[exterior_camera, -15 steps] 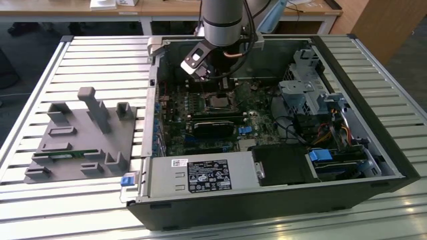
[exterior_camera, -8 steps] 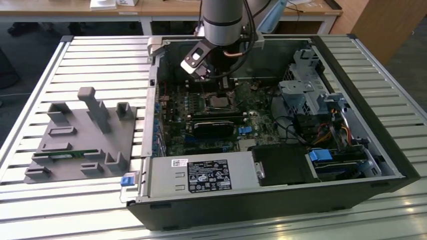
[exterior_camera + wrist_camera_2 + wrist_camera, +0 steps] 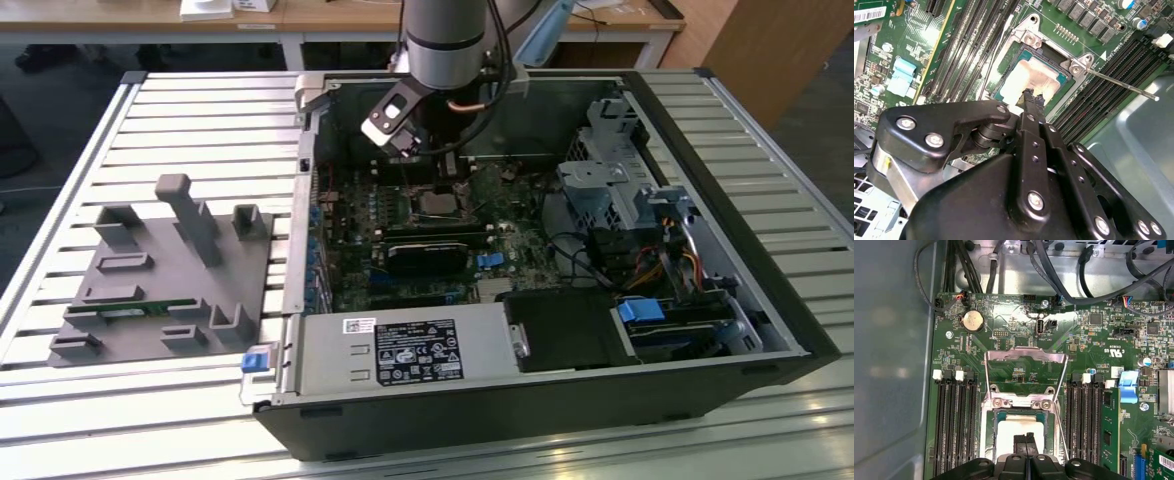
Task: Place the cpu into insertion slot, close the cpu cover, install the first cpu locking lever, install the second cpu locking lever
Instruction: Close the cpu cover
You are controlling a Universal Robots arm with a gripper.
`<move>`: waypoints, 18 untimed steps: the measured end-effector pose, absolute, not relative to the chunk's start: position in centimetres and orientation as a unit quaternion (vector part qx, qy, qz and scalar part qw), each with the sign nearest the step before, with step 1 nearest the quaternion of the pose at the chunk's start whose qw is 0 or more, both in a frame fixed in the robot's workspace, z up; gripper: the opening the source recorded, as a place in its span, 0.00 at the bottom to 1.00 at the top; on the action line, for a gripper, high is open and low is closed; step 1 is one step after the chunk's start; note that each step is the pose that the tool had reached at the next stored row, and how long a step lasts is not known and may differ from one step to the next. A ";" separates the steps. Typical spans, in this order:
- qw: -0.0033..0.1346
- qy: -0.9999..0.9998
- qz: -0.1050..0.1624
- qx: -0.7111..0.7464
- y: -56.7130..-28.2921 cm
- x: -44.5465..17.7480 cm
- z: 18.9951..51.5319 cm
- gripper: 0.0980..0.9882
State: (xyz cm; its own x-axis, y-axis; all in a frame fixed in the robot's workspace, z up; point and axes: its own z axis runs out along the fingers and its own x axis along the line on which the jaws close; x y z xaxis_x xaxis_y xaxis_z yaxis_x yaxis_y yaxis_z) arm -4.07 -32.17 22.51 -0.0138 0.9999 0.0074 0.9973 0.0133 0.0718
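Note:
The cpu [image 3: 1031,80] lies flat in the insertion slot [image 3: 1004,60] on the green motherboard, its silvery face up. It also shows in the first wrist view as the cpu [image 3: 1009,432], inside the insertion slot's metal rim [image 3: 1021,402]. My gripper [image 3: 1033,97] is shut, fingertips together right over the cpu's face with nothing between them; I cannot tell if they touch it. The cpu cover [image 3: 1024,356] stands swung open beyond the socket. One thin locking lever [image 3: 1119,84] sticks out sideways, unlatched. In the exterior view my gripper [image 3: 434,180] hangs inside the open computer case above the slot [image 3: 435,203].
Long black memory slots [image 3: 956,425] flank the socket on both sides. A black card [image 3: 427,255], a power supply [image 3: 400,350], a drive cage [image 3: 614,180] and cables crowd the case. A grey fixture block [image 3: 167,270] sits on the slatted table at the exterior view's left.

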 end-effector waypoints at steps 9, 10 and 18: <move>0.023 0.711 0.028 0.702 -32.2 -4.1 22.7 0.01; 0.023 0.711 0.028 0.702 -32.2 -4.1 22.8 0.01; 0.023 0.711 0.028 0.702 -32.2 -4.1 22.9 0.01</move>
State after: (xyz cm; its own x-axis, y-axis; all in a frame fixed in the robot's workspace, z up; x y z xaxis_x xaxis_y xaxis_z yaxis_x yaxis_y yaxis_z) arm -4.07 -32.17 22.92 -0.0138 0.9999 0.0074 0.9973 0.0133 0.0718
